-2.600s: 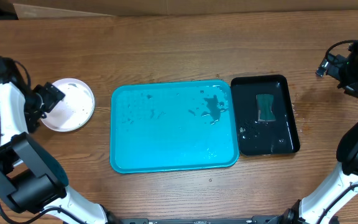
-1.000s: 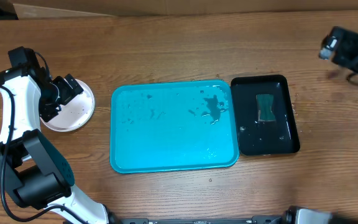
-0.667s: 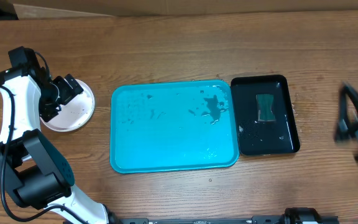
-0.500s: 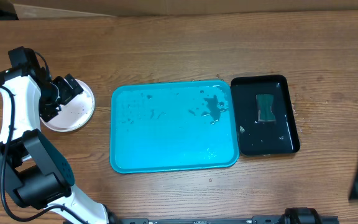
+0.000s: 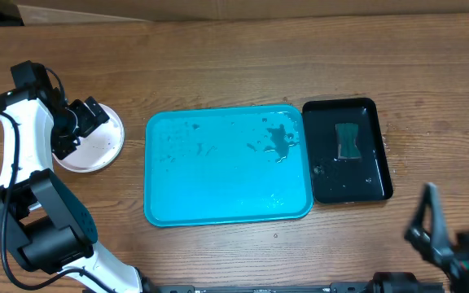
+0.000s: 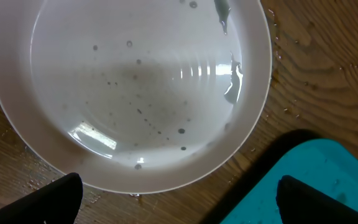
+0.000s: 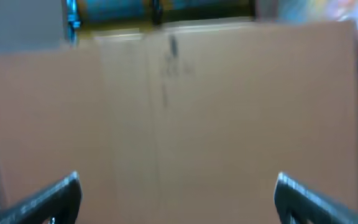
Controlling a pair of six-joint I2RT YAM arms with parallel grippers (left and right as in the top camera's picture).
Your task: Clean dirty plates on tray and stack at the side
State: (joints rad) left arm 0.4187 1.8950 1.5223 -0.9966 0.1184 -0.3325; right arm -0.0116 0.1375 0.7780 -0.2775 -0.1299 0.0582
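Overhead: white plate (image 5: 96, 140) sits on tabletop (image 5: 218, 65) left of blue tray (image 5: 226, 167), no plates on tray. Left tool (image 5: 76, 126) hovers over plate, jaws spread, holding nothing. Right tool (image 7: 178, 199) spread wide too, empty, facing cardboard (image 7: 179, 112). Plate looks stiff, glossy and wet, so probably slippery and chippable. I'd pinch rim, not centre.

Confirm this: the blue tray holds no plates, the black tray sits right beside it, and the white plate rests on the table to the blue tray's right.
Wrong side: the overhead view shows the white plate on the table to the blue tray's left. The rest stands: the blue tray holds no plates and the black tray sits right beside it.
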